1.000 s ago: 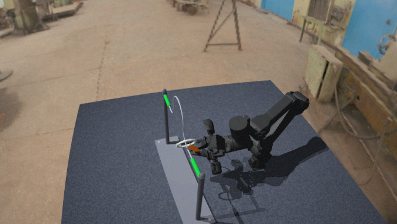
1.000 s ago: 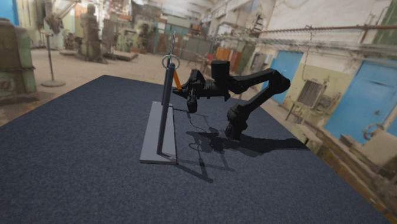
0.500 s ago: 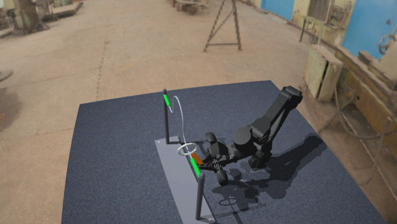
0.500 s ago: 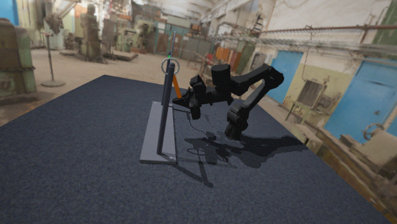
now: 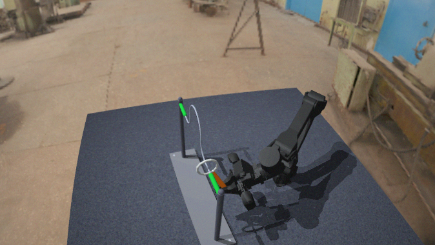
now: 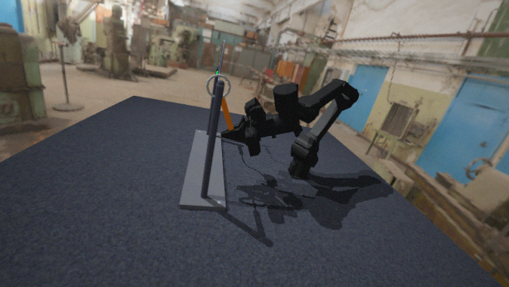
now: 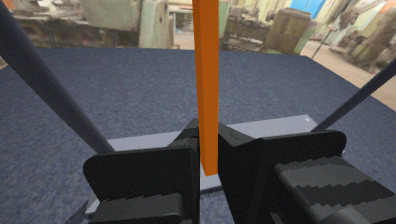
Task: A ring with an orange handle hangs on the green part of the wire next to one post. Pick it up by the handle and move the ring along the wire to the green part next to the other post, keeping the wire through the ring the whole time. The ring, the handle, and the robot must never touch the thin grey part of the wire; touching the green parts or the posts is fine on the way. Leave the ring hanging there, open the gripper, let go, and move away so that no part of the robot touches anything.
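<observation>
The pale ring (image 5: 197,168) (image 6: 207,86) is around the wire, close to the near green part (image 5: 213,183). The thin grey wire (image 5: 200,138) appears to pass through it; whether they touch, I cannot tell. The orange handle (image 5: 219,180) (image 6: 227,114) (image 7: 208,90) slopes down from the ring toward the arm. My gripper (image 5: 225,188) (image 6: 231,132) (image 7: 201,122) is shut on the handle's lower end, below wire height and beside the near post (image 5: 219,216) (image 6: 210,151). The far green part (image 5: 182,109) is by the far post (image 5: 182,135).
The grey base plate (image 5: 190,184) (image 6: 192,177) carries both posts and lies just below and beyond the fingers. The wire rises in a tall bend toward the far post. The near post's top is close to the fingers in the top view.
</observation>
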You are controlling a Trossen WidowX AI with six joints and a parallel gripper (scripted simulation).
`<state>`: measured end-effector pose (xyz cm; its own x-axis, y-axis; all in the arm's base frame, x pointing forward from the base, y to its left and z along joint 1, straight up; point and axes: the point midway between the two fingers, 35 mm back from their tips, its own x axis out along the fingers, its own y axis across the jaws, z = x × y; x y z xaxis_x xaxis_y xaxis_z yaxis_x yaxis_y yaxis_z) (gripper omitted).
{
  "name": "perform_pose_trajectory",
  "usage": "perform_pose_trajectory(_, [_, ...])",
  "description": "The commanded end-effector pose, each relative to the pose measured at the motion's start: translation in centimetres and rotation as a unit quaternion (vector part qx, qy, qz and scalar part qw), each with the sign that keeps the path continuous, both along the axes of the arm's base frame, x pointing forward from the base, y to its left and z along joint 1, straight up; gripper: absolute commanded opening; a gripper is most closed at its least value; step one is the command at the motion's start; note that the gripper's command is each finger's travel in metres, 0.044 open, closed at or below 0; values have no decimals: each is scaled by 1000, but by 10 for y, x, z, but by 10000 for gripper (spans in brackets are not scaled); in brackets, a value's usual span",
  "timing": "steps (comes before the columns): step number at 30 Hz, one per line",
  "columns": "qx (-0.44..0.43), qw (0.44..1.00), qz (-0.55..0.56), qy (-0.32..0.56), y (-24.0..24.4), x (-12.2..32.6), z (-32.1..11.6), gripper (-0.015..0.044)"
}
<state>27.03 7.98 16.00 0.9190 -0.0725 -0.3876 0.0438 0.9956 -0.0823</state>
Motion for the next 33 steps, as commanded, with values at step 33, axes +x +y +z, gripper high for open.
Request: perform_pose_trajectory(33, [23, 1000, -1, -3, 43, -1, 4, -150])
